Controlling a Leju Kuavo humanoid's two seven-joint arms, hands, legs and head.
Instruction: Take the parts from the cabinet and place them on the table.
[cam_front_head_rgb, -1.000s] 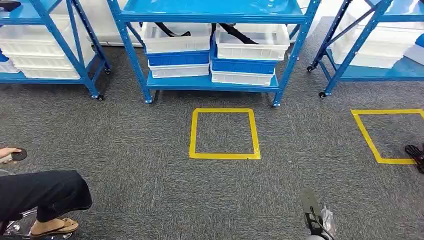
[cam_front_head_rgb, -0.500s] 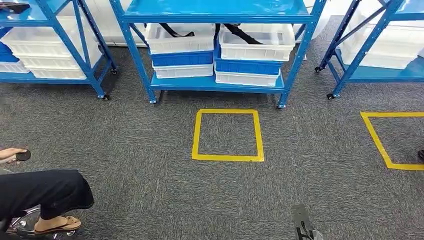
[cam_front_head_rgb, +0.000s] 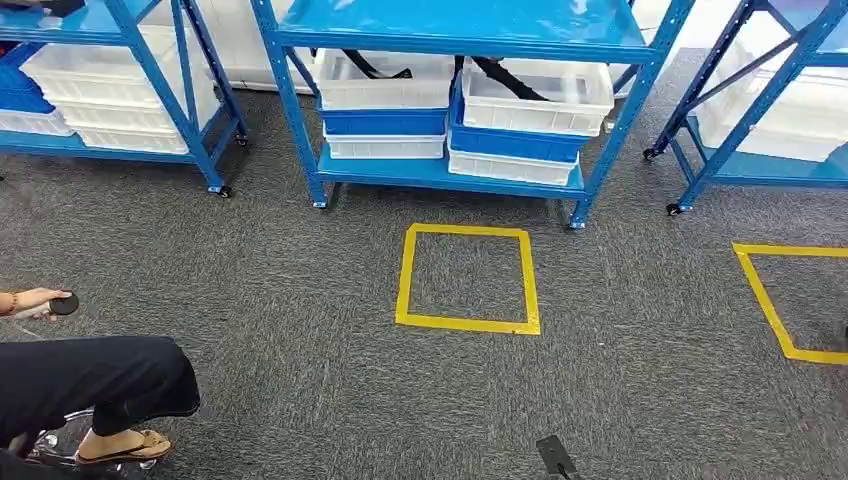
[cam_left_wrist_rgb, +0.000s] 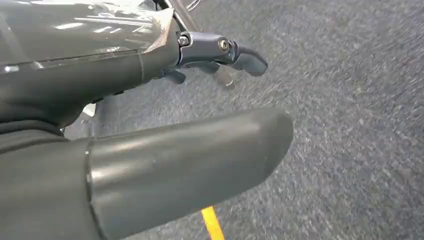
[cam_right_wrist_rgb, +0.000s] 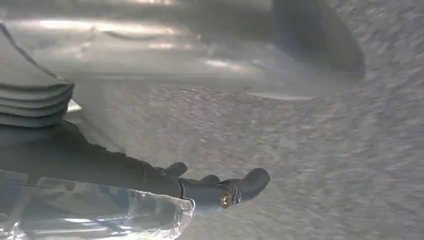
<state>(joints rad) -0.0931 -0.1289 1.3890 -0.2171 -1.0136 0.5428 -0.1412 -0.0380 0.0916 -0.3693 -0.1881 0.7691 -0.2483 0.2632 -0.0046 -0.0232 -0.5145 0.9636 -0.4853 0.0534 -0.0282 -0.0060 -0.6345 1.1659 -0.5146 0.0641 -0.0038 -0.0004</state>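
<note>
Grey short-pile carpet (cam_front_head_rgb: 300, 330) covers the floor, and on it stand three blue metal racks on small castors: a middle rack (cam_front_head_rgb: 450, 22), a left rack (cam_front_head_rgb: 150, 75) and a right rack (cam_front_head_rgb: 745, 120). The middle rack's lower shelf carries six plastic bins in two stacks of three, each stack white over blue over white. The two top white bins hold the black parts (cam_front_head_rgb: 385, 70), long curved dark pieces lying inside. The side racks hold further stacked white bins. Two squares of yellow tape mark the carpet, one (cam_front_head_rgb: 404, 280) in front of the middle rack, the other (cam_front_head_rgb: 765, 300) cut by the right edge. At lower left sits a person (cam_front_head_rgb: 90, 380) in dark trousers and a tan sandal (cam_front_head_rgb: 125, 447), holding a small black disc (cam_front_head_rgb: 64, 303). The head view catches a dark tip of the right hand (cam_front_head_rgb: 555, 458) at the bottom edge. The wrist views show the hands close up. The left hand (cam_left_wrist_rgb: 125, 65) hangs over the carpet, its smooth grey thumb (cam_left_wrist_rgb: 200, 155) and dark fingers (cam_left_wrist_rgb: 247, 57) stretched apart and holding nothing. The right hand (cam_right_wrist_rgb: 100, 170) is likewise spread and empty, with crinkled clear film (cam_right_wrist_rgb: 100, 215) over its back.
</note>
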